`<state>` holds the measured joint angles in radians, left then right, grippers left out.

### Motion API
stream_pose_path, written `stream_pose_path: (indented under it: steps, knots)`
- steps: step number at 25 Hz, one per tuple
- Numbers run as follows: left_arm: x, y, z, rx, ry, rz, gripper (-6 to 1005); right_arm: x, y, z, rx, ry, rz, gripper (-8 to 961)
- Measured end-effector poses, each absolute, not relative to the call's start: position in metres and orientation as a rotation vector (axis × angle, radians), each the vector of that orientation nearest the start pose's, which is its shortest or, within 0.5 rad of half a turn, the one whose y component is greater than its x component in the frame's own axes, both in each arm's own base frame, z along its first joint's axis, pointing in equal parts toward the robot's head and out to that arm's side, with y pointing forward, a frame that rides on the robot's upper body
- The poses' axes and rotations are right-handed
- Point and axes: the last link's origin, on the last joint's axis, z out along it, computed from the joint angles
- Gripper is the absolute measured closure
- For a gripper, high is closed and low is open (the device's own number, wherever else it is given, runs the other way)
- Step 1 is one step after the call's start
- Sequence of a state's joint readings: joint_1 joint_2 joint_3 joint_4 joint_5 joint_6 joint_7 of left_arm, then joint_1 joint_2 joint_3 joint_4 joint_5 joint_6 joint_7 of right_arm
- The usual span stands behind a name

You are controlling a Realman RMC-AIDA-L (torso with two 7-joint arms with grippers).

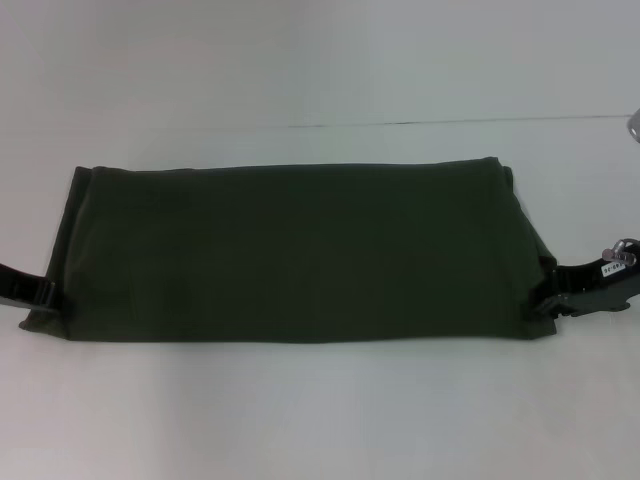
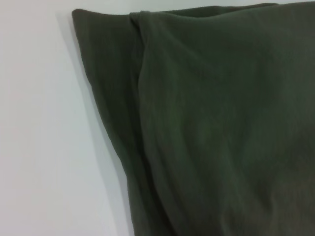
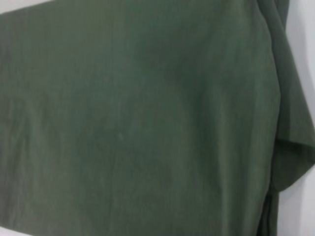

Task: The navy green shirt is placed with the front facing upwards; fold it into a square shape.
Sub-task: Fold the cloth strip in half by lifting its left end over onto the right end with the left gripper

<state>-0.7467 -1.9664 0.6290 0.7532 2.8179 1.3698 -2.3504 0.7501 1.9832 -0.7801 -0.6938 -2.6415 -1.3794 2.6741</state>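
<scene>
The navy green shirt (image 1: pixel 290 250) lies flat on the white table as a long, wide rectangle with only plain green cloth showing; no lettering is visible. My left gripper (image 1: pixel 46 293) is at its near left corner, touching the cloth edge. My right gripper (image 1: pixel 550 300) is at its near right corner, against the cloth, which bunches a little there. The left wrist view shows the shirt's (image 2: pixel 211 132) folded corner with layered edges from close by. The right wrist view is filled with the shirt's (image 3: pixel 138 123) green cloth, with folded layers along one side.
The white table (image 1: pixel 320 410) runs all round the shirt, with bare surface in front and behind. A seam line in the table (image 1: pixel 450 123) crosses the far right. A small metal part (image 1: pixel 634 125) shows at the right edge.
</scene>
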Motion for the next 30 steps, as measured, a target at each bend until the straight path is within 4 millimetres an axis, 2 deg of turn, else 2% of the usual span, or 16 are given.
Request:
stream_pose_path:
  steps: [2, 7, 13, 30]
  knots:
    - [-0.31, 0.389, 0.064, -2.207, -1.48, 0.249, 953, 0.285, 0.385, 0.025, -2.091, 1.842, -0.123, 485]
    - [-0.31, 0.389, 0.064, -2.207, -1.48, 0.249, 952, 0.285, 0.385, 0.025, -2.09, 1.836, -0.14, 730]
    - [-0.31, 0.388, 0.064, -2.213, -1.487, 0.251, 952, 0.286, 0.385, 0.028, -2.094, 1.833, -0.152, 908]
    - [-0.304, 0.364, 0.073, -2.305, -1.571, 0.313, 952, 0.284, 0.364, 0.031, -2.213, 1.884, -0.257, 901]
